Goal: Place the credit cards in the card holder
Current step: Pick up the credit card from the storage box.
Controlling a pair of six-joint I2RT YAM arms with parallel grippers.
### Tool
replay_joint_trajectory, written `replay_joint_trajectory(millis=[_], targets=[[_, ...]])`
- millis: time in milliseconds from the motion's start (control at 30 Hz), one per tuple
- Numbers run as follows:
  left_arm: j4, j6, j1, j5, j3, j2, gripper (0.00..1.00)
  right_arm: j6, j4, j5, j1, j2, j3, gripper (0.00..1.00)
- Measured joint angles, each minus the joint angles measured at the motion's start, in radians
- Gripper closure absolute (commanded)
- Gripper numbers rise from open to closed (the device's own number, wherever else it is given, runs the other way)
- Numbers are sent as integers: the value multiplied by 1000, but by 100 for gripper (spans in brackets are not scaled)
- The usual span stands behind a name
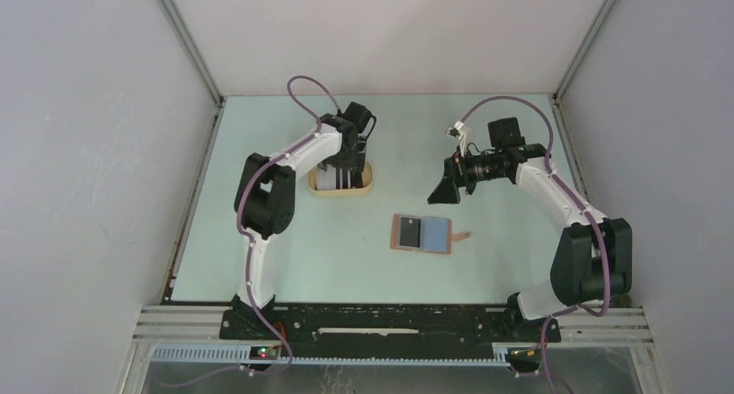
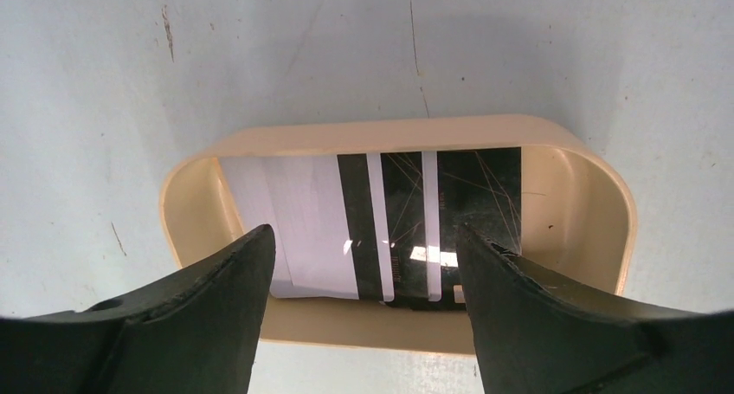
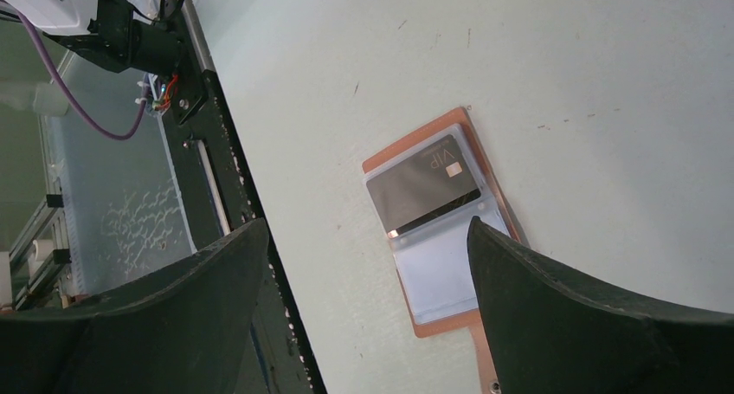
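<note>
We see one dark grey plastic card point(image 3: 424, 186) in the open reddish-brown leather wallet point(image 3: 441, 277). Striped cards point(image 2: 381, 203) lie in the beige oval tray point(image 2: 389, 134). Our left gripper point(image 2: 363, 238) and right gripper point(image 3: 368, 229) gape empty.

Near corners of credit cards point(image 2: 381, 212) hidden behind left fingers point(image 2: 208, 312).

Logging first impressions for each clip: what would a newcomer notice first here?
The open reddish-brown card holder lies flat mid-table, one dark card already in its left pocket. Behind it to the left, the left pincer hangs open over a beige oval tray holding more credit cards, white and black-striped. The right pincer, also open, is raised beyond the holder, aimed at it.
</note>
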Motion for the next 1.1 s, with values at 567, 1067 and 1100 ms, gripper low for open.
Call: replay_joint_trajectory(millis=[567, 1067, 1100], targets=[[39, 18, -2, -34, 0, 32, 16, -2, 0, 0, 0, 3, 1, 6], [113, 16, -3, -125, -84, -6, 32, -3, -1, 0, 0, 4, 1, 6], [115, 16, -3, -132, -89, -9, 32, -4, -1, 0, 0, 3, 1, 6]])
